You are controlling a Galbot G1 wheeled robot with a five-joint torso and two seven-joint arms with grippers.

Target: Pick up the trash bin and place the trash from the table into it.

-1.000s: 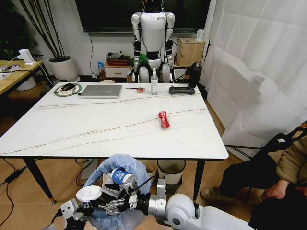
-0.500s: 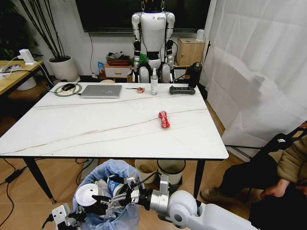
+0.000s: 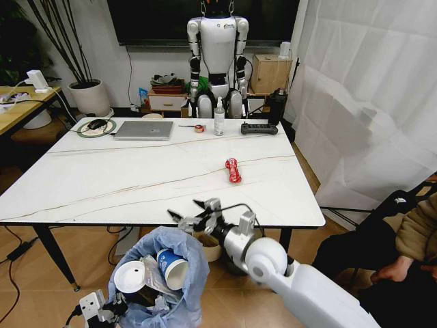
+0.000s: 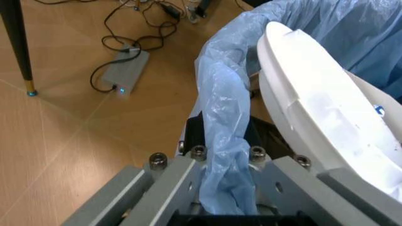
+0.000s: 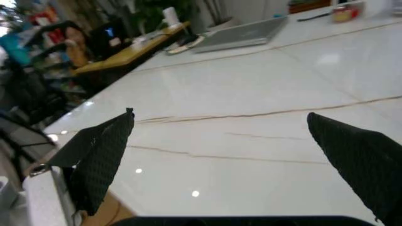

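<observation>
The trash bin, lined with a light-blue bag, hangs low in front of the table. My left gripper is shut on its bag rim. A blue-white paper cup and a white lid lie inside the bin; the lid is close by in the left wrist view. My right gripper is open and holds nothing, level with the table's front edge, above the bin. Its dark fingers spread wide over the white top. A red wrapper lies on the table's right half.
Along the far edge are a silver laptop, a spray bottle, a black device and a mouse. A cream bin stands under the table. A person sits at the right. A power brick lies on the floor.
My right gripper let the paper cup go into the bin, opened, and rose from the bin's mouth to the table's front edge. The cup now rests inside beside the lid.
</observation>
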